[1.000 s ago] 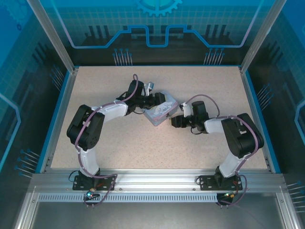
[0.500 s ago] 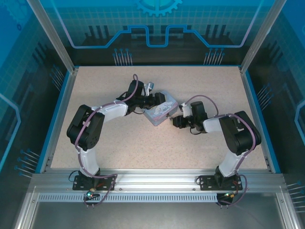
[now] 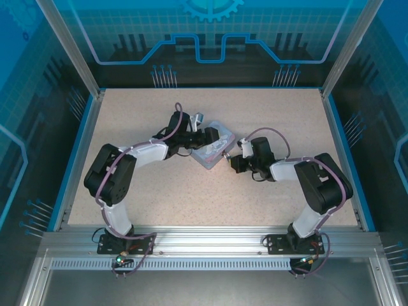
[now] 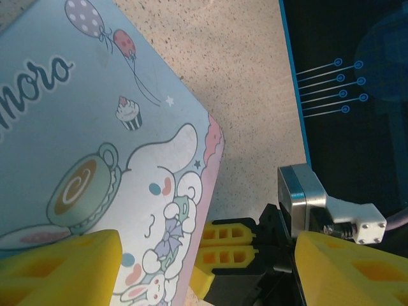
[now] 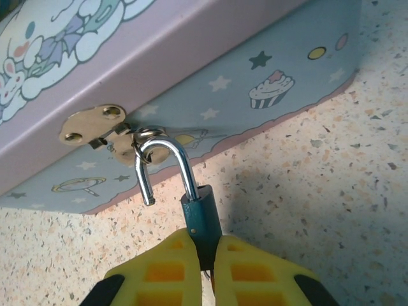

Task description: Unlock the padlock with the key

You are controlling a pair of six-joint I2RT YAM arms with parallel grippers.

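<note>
— Where is the padlock [image 5: 201,218]?
— It's on the brass hasp [image 5: 95,124] of the cartoon-printed tin box [image 5: 210,57]. The box lies near the table's middle, a little toward the far edge. The shackle [image 5: 167,153] hooks through the hasp ring with one leg free, so it looks unlocked already.
— And the grippers?
— The right gripper [image 5: 206,255] is pinched on the padlock's bluish body, probably to steady or unhook it. The left gripper [image 4: 207,255] is spread wide at the tin's other side, seemingly bracing it. I can't make out the key.
— Surroundings?
— A speckled beige table [image 3: 159,185], blue-rimmed, inside translucent blue panels [image 3: 210,38].
</note>
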